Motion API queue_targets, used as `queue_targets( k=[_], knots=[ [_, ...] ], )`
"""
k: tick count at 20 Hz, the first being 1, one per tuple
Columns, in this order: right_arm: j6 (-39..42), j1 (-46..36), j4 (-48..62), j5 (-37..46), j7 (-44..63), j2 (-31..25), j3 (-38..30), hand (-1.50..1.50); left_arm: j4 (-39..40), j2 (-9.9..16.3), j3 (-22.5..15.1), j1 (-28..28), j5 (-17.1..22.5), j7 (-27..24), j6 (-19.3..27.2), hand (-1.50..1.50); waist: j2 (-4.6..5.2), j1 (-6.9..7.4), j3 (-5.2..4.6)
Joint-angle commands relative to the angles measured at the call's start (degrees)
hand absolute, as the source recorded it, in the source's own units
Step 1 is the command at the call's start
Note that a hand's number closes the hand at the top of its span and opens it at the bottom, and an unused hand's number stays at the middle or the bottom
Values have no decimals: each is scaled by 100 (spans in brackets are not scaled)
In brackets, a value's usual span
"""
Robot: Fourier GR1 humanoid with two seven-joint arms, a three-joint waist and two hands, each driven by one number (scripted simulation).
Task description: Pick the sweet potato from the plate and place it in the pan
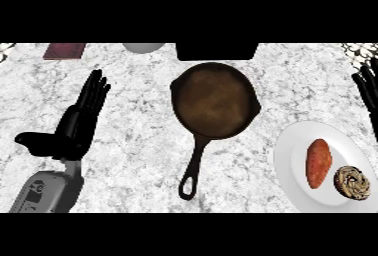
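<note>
The sweet potato [319, 163] lay on the white plate [295, 150] at the lower right of the frame, an orange, elongated shape running up and down, untouched by either hand. Just beside it on the same plate, toward the lower right, sat a round brown swirled pastry [353, 182], close to the sweet potato though whether the two touched could not be told.

The pan [215, 100], dark and rust-brown inside, rested on the marbled counter [140, 145] in the middle of the frame, to the left of the plate, with its long handle pointing down toward the lower edge. Nothing lay inside it.

The left hand [77, 122] showed at the left of the frame above its grey forearm, its fingers straight and pointing toward the top, its thumb sticking out to the left; it held nothing and stood well apart from the pan. The right hand [367, 87] appeared only as dark straight fingers at the right edge, above the plate, also holding nothing.

Along the top edge were a dark red flat object [65, 50] at upper left, a pale rounded object [143, 47] near it, and a black block [217, 51] just above the pan.
</note>
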Motion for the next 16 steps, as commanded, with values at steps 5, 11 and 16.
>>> queue_targets(
  k=[5,11,16],
  knots=[
    [-1917,303,835,-202,683,445,-1273,-150,338,699,-45,853,-788,433,275,0,-62,165,103],
    [-3851,1638,1312,432,1951,551,-1712,-150,467,832,-41,1327,-890,629,353,0,-119,-150,57],
    [-3724,2924,273,1461,3347,-380,-685,-150,127,962,-120,1488,-916,760,207,0,-96,89,44]
  ],
)
